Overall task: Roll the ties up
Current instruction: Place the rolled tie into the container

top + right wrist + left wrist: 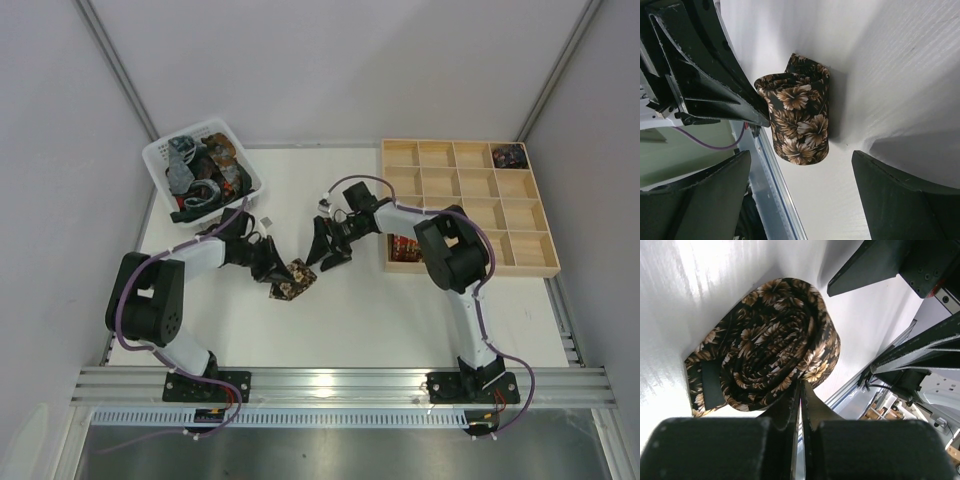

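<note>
Rolled brown tie (292,280) on white table (380,310), basket (251,167) of ties (205,165), wooden compartment tray (525,246)

On the white table (400,310) a rolled tie (292,279) lies at the left pincer's (270,264) tip, near the right pincer (325,254). A white basket (158,158) sits past the left pincer, and a wooden tray (547,270) sits to the right of the right pincer

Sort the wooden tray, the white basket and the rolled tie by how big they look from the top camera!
1. Tray, the biggest.
2. Basket, clearly smaller.
3. Tie, by far the smallest.
</note>
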Tool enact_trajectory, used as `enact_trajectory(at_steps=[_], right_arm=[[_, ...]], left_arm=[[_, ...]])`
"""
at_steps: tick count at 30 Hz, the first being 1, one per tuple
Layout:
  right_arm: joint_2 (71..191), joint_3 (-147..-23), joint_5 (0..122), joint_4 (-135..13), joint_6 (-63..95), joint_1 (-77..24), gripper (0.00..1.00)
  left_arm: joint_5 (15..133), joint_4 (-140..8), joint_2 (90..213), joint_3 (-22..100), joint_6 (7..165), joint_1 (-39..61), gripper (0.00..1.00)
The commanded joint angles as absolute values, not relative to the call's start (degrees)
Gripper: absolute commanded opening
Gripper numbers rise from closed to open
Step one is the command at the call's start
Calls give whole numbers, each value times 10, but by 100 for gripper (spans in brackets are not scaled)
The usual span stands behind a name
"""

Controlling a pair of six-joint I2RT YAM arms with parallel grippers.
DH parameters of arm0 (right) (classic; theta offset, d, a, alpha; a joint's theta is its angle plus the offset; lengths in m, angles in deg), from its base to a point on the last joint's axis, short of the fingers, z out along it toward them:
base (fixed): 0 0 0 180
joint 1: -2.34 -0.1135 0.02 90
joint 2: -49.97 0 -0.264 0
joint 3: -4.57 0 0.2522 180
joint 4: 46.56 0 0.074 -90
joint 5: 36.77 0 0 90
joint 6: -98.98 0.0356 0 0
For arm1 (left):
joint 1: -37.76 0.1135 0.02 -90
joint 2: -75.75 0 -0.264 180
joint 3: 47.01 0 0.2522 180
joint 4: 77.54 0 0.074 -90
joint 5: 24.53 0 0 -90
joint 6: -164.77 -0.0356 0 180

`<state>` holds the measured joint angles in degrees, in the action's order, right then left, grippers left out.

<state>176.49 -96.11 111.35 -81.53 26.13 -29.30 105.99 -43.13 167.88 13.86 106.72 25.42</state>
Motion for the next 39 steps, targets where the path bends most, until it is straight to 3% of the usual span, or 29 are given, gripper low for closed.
enact_trajectory(at_steps=[1, 28, 39], right_arm=[[1779, -987, 1153, -783, 278, -300, 88], [1859, -1004, 1143, -728, 353, -366, 69], [1874, -1010, 1129, -688, 413, -374, 45]], left_arm=[[1065, -437, 1667, 124, 1038, 262, 7], [1074, -446, 1674, 83, 996, 308, 6], [1080, -451, 1678, 85, 996, 316, 6]])
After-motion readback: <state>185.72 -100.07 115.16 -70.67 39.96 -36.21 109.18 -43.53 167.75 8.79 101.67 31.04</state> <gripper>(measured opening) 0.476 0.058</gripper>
